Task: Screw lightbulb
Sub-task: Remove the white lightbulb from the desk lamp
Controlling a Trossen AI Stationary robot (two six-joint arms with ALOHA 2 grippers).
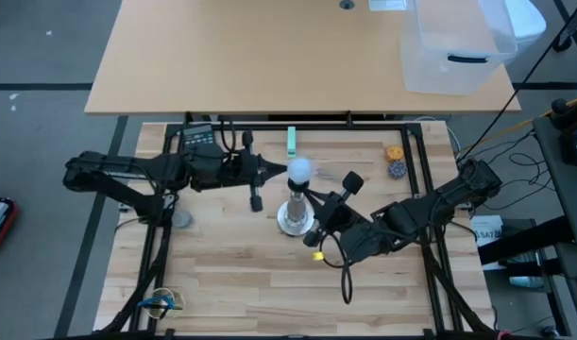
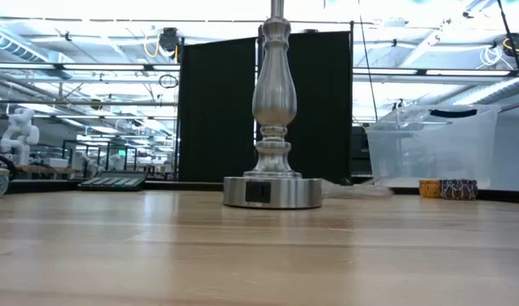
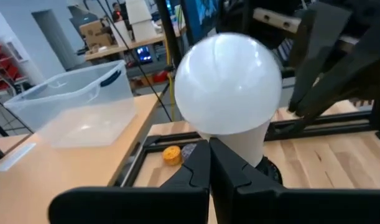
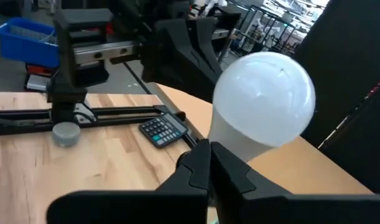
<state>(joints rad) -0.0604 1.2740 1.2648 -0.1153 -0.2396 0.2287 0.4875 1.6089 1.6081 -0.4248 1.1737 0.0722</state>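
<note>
Both pincers are closed and hold nothing. Left gripper [image 1: 280, 171] sits at centre frame in the high view, its tip right beside the lightbulb [image 1: 298, 170]; left wrist view shows its fingers [image 3: 199, 177] pressed together, directly before the bulb's neck. Whether they touch the bulb: cannot tell.

Right gripper [image 1: 312, 200] comes in from lower right of the high view, its tip close below the bulb. Right wrist view shows the same: fingers [image 4: 202, 168] shut together, empty, bulb just past them.

Lightbulb: white globe, upright, at top of the lamp [image 2: 273, 119]. In the high view the bulb appears just above the lamp's round silver base [image 1: 294, 219], middle of the wooden table [image 1: 231, 274]. Low view cuts off the lamp's top, so the socket joint is out of sight there. Left wrist view shows a dark socket [image 3: 268, 169] under the bulb's neck.

Judgement on progress: bulb appears already seated in the socket and stands unsupported. How tight the thread is cannot be read. Remaining, if anything: final turns, then arms clear away.

Other items: calculator [image 4: 163, 130], clear plastic bin [image 1: 455, 47] at upper right.
</note>
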